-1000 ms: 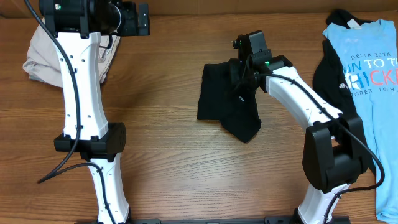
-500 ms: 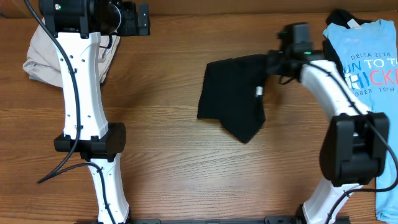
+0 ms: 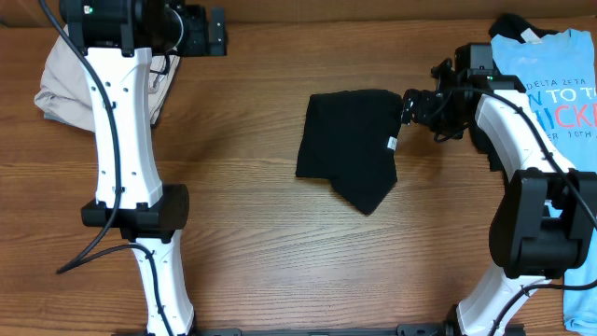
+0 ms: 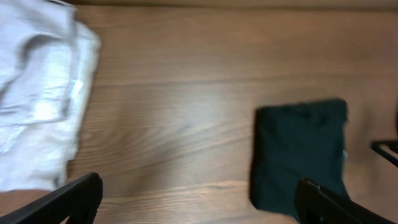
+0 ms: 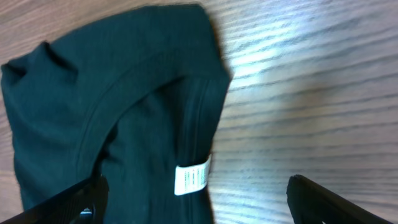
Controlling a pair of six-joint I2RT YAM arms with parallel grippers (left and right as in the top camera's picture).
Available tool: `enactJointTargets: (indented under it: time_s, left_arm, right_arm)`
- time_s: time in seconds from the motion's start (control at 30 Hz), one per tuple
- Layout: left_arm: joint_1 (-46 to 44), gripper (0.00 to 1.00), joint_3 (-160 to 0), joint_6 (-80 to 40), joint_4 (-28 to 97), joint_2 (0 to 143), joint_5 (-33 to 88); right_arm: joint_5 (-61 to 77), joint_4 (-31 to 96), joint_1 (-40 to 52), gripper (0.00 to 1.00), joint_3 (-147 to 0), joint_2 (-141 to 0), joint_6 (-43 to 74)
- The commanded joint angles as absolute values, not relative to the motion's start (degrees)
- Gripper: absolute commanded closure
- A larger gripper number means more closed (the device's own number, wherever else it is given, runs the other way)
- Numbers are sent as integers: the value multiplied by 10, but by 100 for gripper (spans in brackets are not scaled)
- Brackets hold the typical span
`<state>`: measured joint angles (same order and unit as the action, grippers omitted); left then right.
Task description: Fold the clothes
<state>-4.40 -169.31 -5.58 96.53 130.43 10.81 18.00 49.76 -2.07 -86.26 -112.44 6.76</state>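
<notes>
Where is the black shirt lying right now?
In the overhead view the black shirt lies folded near the middle of the table, just left of the right gripper, with the blue shirt farther right.

Left white arm with black joints (image 3: pixel 117 121): stretched straight out from its base toward the far edge of the surface. Left black two-finger gripper (image 3: pixel 213 32): turned toward the centre, jaws spread wide, nothing between them. Left fingertips (image 4: pixel 81 198) sit at the lower corners of the wrist view.

Right white arm with black joints (image 3: pixel 508 140): elbow bent, forearm reaching inward. Right black two-finger gripper (image 3: pixel 409 105): jaws apart, empty. Right fingertips (image 5: pixel 320 198) wide-set.
</notes>
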Motion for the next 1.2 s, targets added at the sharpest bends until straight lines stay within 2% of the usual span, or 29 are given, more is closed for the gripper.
enactJointTargets:
  time_s: [0.0, 0.27, 0.57, 0.83, 1.17]
  left_arm:
    - [-75, 0, -1651, -1, 967, 1312, 192]
    - [-182, 0, -1473, 68, 892, 1319, 194]
    - [-279, 0, -1266, 214, 745, 1319, 187]
    - [-291, 0, -1132, 219, 670, 1319, 133]
    - [-288, 0, -1044, 208, 561, 1319, 25]
  right_arm:
    - [211, 507, -30, 4, -878, -1100, 62]
    - [212, 530, -79, 1, -878, -1100, 62]
    - [213, 552, -106, 0, -878, -1100, 62]
    - [213, 552, -106, 0, -878, -1100, 62]
    - [213, 552, -106, 0, -878, -1101, 62]
